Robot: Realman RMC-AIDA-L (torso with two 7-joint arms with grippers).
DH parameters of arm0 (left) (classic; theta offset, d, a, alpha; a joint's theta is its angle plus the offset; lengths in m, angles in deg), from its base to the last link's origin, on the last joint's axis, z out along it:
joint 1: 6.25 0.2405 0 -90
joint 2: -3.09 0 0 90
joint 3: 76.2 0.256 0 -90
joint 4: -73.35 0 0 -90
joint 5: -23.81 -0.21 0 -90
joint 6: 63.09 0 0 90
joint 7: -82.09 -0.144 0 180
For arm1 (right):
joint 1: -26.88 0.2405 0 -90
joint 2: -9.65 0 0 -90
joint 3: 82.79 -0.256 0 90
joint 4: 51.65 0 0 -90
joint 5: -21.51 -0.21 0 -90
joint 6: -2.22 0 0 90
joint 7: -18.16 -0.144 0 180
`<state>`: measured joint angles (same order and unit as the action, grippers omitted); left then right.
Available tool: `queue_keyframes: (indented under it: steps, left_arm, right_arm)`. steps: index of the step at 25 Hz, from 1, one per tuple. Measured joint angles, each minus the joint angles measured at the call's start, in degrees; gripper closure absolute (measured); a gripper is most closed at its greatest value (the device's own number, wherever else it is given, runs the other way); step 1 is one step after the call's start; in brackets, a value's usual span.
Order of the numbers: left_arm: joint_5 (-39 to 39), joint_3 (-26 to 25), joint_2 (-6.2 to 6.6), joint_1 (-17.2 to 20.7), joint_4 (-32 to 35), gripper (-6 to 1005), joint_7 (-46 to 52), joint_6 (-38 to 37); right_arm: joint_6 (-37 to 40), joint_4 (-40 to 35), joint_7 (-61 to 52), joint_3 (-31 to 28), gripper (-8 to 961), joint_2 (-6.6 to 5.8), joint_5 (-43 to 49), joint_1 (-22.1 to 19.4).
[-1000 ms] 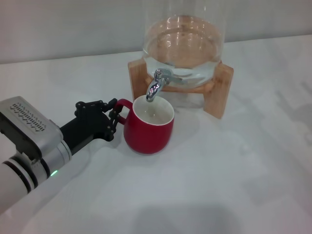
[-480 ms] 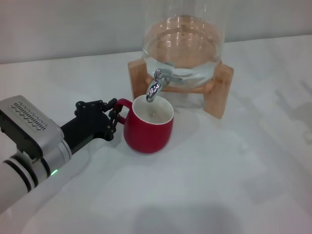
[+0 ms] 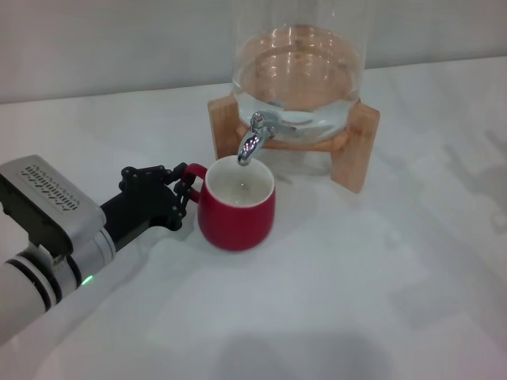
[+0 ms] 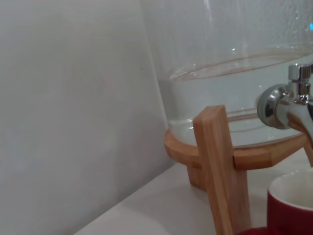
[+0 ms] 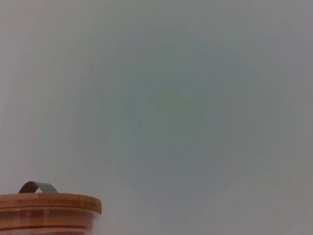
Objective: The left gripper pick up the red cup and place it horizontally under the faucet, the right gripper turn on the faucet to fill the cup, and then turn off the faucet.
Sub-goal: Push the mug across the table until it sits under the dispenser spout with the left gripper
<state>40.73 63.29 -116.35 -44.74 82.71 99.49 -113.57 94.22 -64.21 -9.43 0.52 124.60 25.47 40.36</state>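
Observation:
The red cup stands upright on the white table, its cream inside open upward, directly below the faucet spout. My left gripper reaches in from the left and is shut on the cup's small loop handle. The faucet is chrome, on the clear glass dispenser with water in it. In the left wrist view the faucet and the cup's rim show close by. No water stream shows. My right gripper is out of view.
The dispenser sits on a wooden stand at the back of the white table. A pale wall runs behind it. The right wrist view shows only the dispenser's wooden lid and wall.
My left gripper has slid the cup slightly to the left, centring it more under the spout. The handle has turned a little toward the gripper.

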Motion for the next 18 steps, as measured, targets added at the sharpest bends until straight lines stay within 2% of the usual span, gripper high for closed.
queue_keyframes:
  steps: [18]
  left_arm:
    - [-1.28, -0.01, -0.09, 0.08, 0.05, 887, 0.0, 0.82]
  right_arm:
    - [0.02, 0.0, 0.0, 0.01, 140, 0.0, 0.0, -0.04]
